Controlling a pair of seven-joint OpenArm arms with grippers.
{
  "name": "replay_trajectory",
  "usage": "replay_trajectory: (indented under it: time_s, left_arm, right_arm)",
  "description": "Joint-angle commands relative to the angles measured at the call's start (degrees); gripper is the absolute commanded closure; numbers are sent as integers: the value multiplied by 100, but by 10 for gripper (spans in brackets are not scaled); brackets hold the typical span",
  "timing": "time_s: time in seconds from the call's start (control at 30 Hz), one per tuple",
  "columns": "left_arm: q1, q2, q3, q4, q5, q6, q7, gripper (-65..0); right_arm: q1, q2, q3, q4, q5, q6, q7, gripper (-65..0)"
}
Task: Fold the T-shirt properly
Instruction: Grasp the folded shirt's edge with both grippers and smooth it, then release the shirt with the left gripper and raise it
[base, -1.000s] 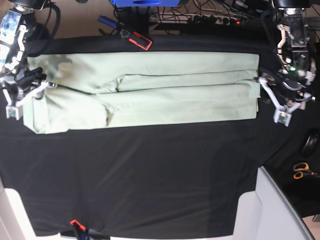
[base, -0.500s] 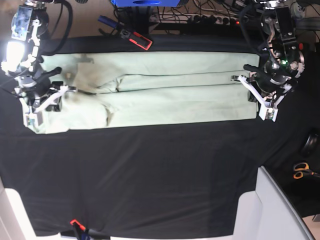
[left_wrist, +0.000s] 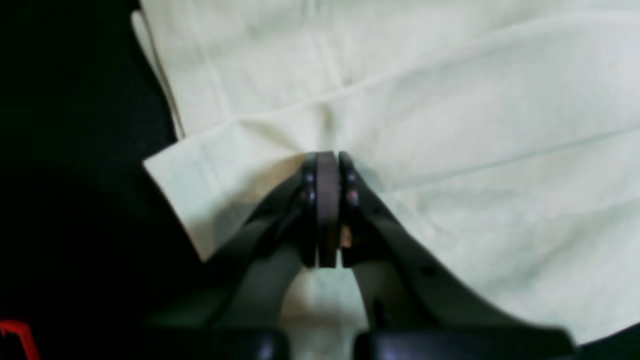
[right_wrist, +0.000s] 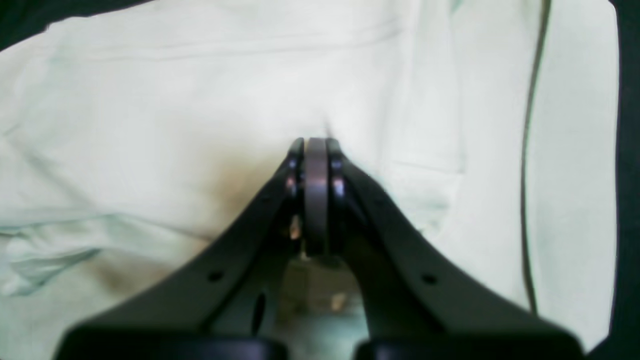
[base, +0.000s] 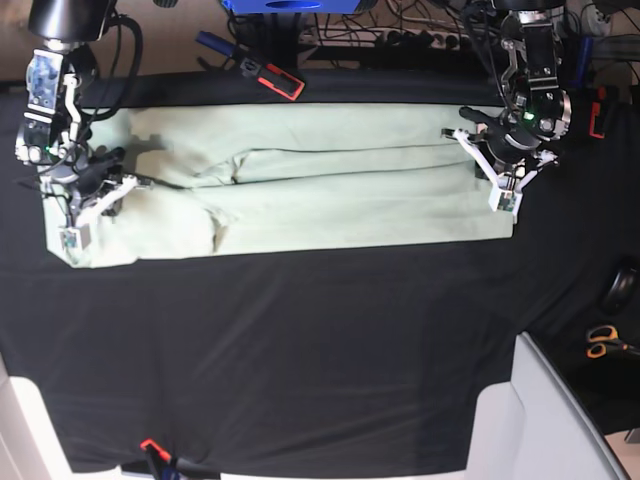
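Observation:
The pale mint-green T-shirt (base: 330, 180) lies folded into a long band across the far half of the black-covered table. My left gripper (base: 492, 170) sits on the band's right end. In the left wrist view its jaws are pressed together and the left gripper (left_wrist: 327, 156) pinches a puckered fold of the T-shirt (left_wrist: 450, 125) near the cloth's corner. My right gripper (base: 98, 203) rests on the band's left end. In the right wrist view the right gripper (right_wrist: 315, 142) is also shut, its tips pinching the T-shirt (right_wrist: 150, 125).
A red-and-black tool (base: 276, 79) lies just beyond the shirt's far edge. Orange-handled scissors (base: 601, 342) and a black round object (base: 621, 288) sit at the right. A white surface (base: 545, 420) fills the near right corner. Black cloth (base: 300, 360) covers the near half.
Both arms have moved inward from beside the shirt's ends onto the cloth. Both grippers were open and have closed on the fabric.

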Motion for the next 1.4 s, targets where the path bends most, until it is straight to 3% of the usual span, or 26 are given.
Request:
replay_trajectory:
  time_s: [0.0,0.23,0.5,0.67,0.77,0.83,0.9,0.97,1.03,1.13,1.2,1.23,1.37]
  left_arm:
    - [-82,-78,-20,-38,0,36,-44,0]
    - [-99,-245,-20,-82,0,36,-26,0]
    - [340,-263,-72,806,-17,36,0,0]
    - [745,-105,-1268,1404,-334,-43,0,0]
    - [753,-131,-2068,1202,-1292,-624,115,-10]
    - [692,-360,-2393,929,-1925,-1098,554,-116]
    - [657,-562,-2595,622,-2602,-1397,844,-287]
    - [630,-729,-2639,358,-3200,-1512,853,-501]
    - [595,-852,-2648,68,-3499,-1520,853,-648]
    - [375,-869,-2657,-301,-3631,-1547,853,-650]
    - [217,-878,-2613,-635,-3622,-1749,853,-650]
    - [112,-905,-2595,-838,-3622,-1912,853,-650]
    - [-293,-913,-2349,-1418,-3613,-1912,853,-650]
  right_arm:
    - [54,116,16,-25,9,19,124,0]
    - [36,407,16,-280,9,19,282,0]
    - [-8,371,-10,-122,9,19,264,0]
    - [-500,-121,289,969,18,19,739,0]
    - [-851,-314,289,1663,18,19,897,-1]
    - [-1045,-393,289,1944,9,19,897,-36]
    - [-1238,-402,271,2147,9,19,897,-94]
    - [-1432,-367,175,2261,9,19,897,-171]
    - [-1616,-358,131,2358,9,19,897,-245]
    - [-1827,-358,60,2410,9,19,897,-345]
    - [-1924,-358,34,2410,9,19,924,-399]
    - [-1942,-367,34,2410,9,19,932,-416]
    - [-1977,-376,52,2402,9,19,932,-419]
